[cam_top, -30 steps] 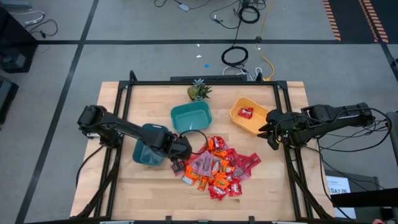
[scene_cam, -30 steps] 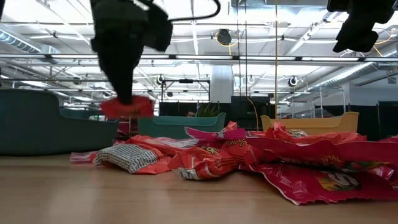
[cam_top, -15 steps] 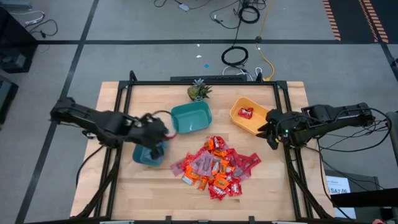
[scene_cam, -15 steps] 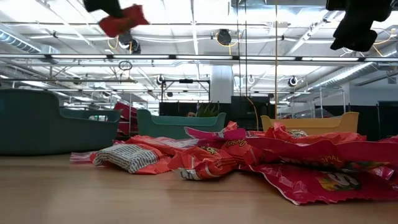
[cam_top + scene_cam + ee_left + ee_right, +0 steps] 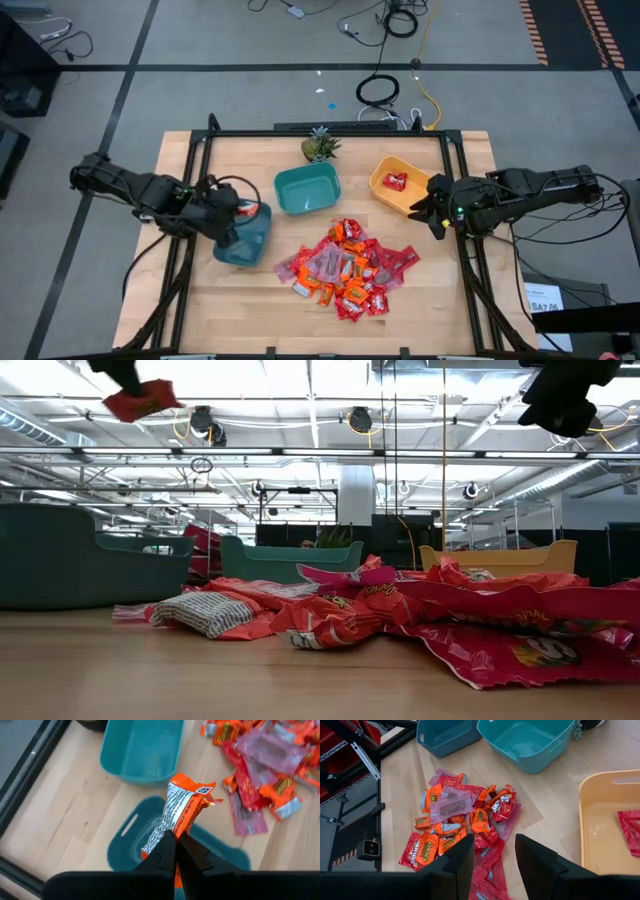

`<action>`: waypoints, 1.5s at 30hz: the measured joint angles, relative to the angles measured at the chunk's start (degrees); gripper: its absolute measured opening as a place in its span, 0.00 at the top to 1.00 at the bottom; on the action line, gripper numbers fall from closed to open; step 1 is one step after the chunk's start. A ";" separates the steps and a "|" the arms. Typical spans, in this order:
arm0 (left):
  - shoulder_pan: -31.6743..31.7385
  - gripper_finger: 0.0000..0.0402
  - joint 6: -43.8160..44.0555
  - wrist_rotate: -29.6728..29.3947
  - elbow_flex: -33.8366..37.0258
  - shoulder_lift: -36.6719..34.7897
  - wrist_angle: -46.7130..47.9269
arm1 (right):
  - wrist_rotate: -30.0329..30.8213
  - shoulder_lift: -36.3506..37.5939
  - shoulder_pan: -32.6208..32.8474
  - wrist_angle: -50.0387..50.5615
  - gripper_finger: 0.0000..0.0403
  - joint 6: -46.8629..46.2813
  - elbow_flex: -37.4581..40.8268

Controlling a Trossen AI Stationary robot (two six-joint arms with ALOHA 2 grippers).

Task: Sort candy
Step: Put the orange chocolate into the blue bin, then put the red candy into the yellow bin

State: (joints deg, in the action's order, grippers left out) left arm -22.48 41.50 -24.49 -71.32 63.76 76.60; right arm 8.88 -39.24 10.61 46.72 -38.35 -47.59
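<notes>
Left gripper, jaws pinching an orange candy wrapper by its end with the long axis running out past the tips, hangs over the dark teal bin directly below; right gripper, jaws spread and empty, waits by the yellow bin.

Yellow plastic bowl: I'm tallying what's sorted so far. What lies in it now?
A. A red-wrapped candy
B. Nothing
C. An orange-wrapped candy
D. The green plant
A. The high view shows a red-wrapped candy lying inside the yellow plastic bowl.
</notes>
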 joint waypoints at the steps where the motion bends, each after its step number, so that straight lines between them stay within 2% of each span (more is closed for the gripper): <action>1: -0.29 0.97 0.26 0.02 1.75 -1.17 -0.45 | 0.00 0.00 0.00 0.00 0.67 -0.02 0.00; 11: -1.18 0.97 1.65 0.48 19.00 -15.31 -10.13 | 0.00 -0.02 0.00 -1.89 0.67 -1.70 0.00; 16: -1.18 0.97 1.71 0.94 23.94 -19.90 -13.23 | 0.00 -0.07 0.00 -2.91 0.67 -1.72 0.00; 26: -1.18 0.96 1.70 0.49 24.40 -20.30 -13.59 | 0.00 -0.22 0.00 -3.30 0.67 -1.72 0.00; 37: -1.18 0.78 3.21 -0.09 24.40 -20.30 -13.60 | 0.02 -1.01 0.00 -3.26 0.67 -1.54 0.00; 45: -1.18 0.76 3.17 -0.22 24.39 -20.30 -13.58 | 0.02 -1.18 0.00 -3.23 0.67 -1.31 0.00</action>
State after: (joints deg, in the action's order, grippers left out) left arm -23.66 44.66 -24.71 -46.93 43.46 63.02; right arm 8.91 -40.42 10.61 43.48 -39.66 -47.59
